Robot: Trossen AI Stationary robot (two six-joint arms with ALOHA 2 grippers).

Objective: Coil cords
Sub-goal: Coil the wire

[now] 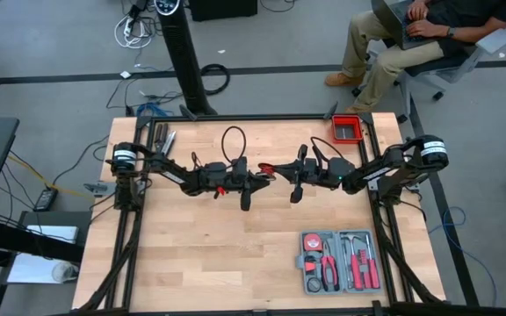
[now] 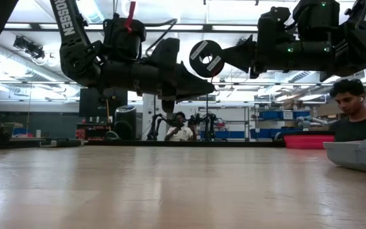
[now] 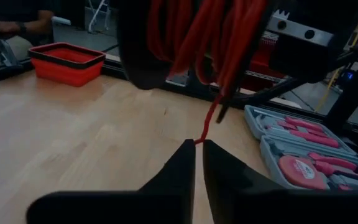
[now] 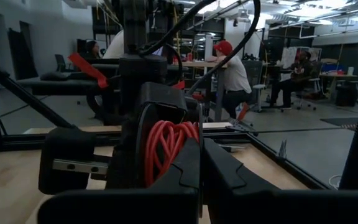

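White block letters reading "TROSSEN" run down the dark arm at the upper left of the low view. Above the middle of the pale, wood-grained table [image 1: 191, 254], the two tools meet. The right tool [image 4: 199, 163] is pinched fully together on the rim of a black spool of thin, glossy red cord [image 4: 166, 146], its loops wound in tight strands. The left tool [image 3: 198, 151] has its two dark wedge-shaped tips nearly touching, nipping a single thread-like strand of that cord [image 3: 205, 127]. At lower right in the high view lies an open grey plastic tool case [image 1: 339, 262]; a red rectangular bin [image 1: 348, 130] sits at the table's upper right edge.
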